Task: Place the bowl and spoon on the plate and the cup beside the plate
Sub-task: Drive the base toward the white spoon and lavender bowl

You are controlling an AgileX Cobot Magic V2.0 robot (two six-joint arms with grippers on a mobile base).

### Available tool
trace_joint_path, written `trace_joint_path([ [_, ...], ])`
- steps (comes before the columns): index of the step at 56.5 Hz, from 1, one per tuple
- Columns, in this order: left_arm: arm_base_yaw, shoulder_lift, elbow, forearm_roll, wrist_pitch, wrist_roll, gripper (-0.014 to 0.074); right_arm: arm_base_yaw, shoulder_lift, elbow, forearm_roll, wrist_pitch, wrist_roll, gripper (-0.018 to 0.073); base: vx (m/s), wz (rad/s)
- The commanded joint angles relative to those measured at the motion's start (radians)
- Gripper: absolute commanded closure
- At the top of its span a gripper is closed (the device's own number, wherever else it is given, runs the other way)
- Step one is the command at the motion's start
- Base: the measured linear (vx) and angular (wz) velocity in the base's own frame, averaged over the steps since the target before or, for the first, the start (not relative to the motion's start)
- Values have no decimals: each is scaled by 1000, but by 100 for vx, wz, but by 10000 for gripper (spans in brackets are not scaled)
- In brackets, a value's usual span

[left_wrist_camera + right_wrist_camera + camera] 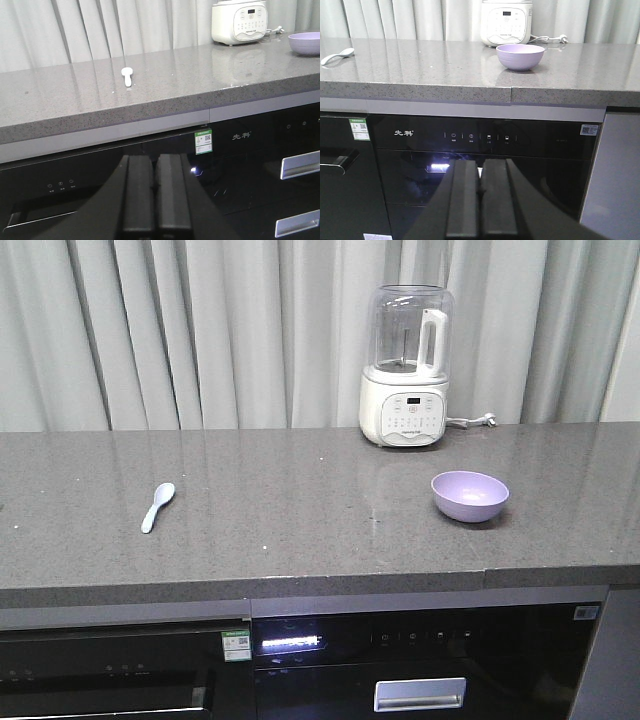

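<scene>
The left gripper (154, 167) and the right gripper (480, 170) are both clenched, fingers together, grasping nothing, low before the dark cabinet fronts. On the grey countertop (300, 530), the spoon (157, 506) lies left; the bowl (469, 495) stands upright right, well apart, near the blender (405, 365).

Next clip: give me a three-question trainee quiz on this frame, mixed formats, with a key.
1. True or false: in the front view the bowl sits upright on the counter, right of the spoon.
2. Which task items are in view? A) plate and cup B) bowl and spoon C) cup only
3. Fill in: the left gripper and right gripper are both ____.
Key: 1 true; 2 B; 3 shut.
</scene>
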Motion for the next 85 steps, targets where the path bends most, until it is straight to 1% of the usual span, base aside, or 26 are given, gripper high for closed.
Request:
trace_joint_path([
  [1, -2, -7, -27, -10, -81, -9, 602, -1, 6, 6, -10, -78, 0, 568, 0, 0],
  [21, -2, -7, -27, -10, -81, -9, 602, -1, 6, 6, -10, -78, 0, 568, 0, -2],
  [39, -2, -7, -27, -10, -81, -9, 602, -1, 6, 6, -10, -78, 0, 568, 6, -22],
  [85, -2, -7, -27, -10, -81, -9, 602, -1, 6, 6, -10, -80, 0, 568, 15, -18],
])
